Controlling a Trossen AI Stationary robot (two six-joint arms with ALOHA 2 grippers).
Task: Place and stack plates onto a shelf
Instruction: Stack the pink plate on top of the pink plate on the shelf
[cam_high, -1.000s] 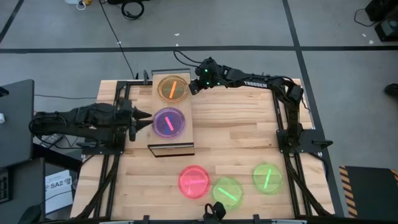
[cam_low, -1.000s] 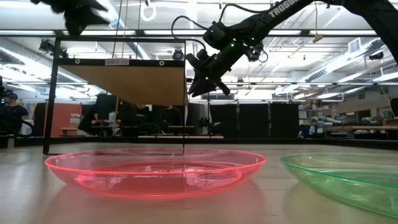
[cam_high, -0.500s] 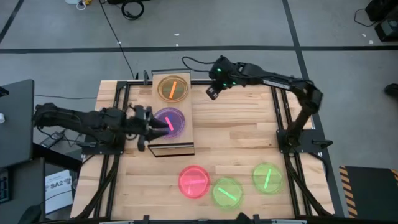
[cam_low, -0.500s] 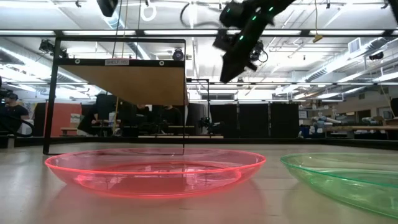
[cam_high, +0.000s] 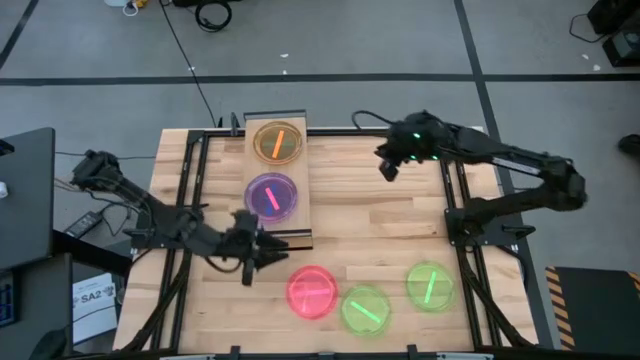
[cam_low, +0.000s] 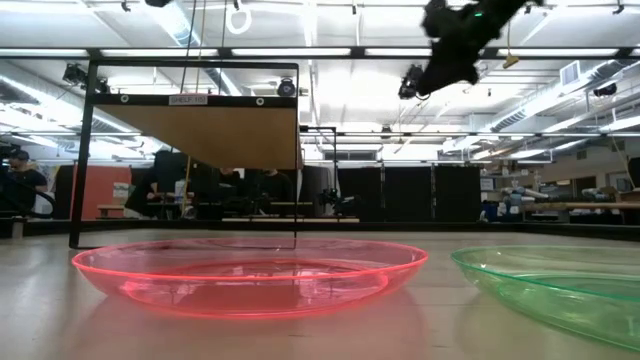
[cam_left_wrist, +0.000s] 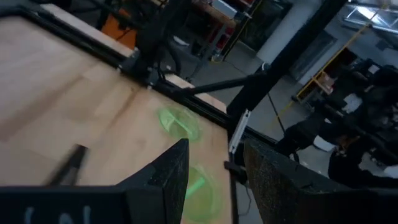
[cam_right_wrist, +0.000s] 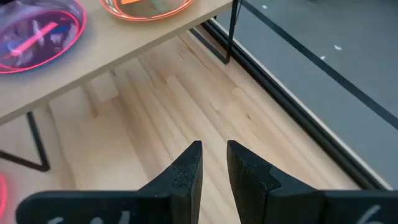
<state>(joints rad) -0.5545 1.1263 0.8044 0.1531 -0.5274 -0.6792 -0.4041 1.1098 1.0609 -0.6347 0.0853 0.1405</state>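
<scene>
Two plates sit side by side on the shelf (cam_high: 277, 185): an orange plate (cam_high: 277, 142) and a purple plate (cam_high: 271, 196). Three more lie on the table (cam_high: 380, 230): a pink plate (cam_high: 312, 292) and two green plates (cam_high: 366, 309) (cam_high: 430, 285). Left gripper (cam_high: 262, 249) hangs near the shelf's front end, fingers apart, empty. Right gripper (cam_high: 385, 168) hovers over bare table beside the shelf, fingers nearly together, empty

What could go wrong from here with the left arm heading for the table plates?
1. The pink translucent plastic plate lies close to the nearer green translucent plate; lifting it may knock that one.
2. The left gripper, jaws open, sits close beside the light-wood shelf corner; a swing could clip it and shift the purple plate and orange plate there.
</scene>
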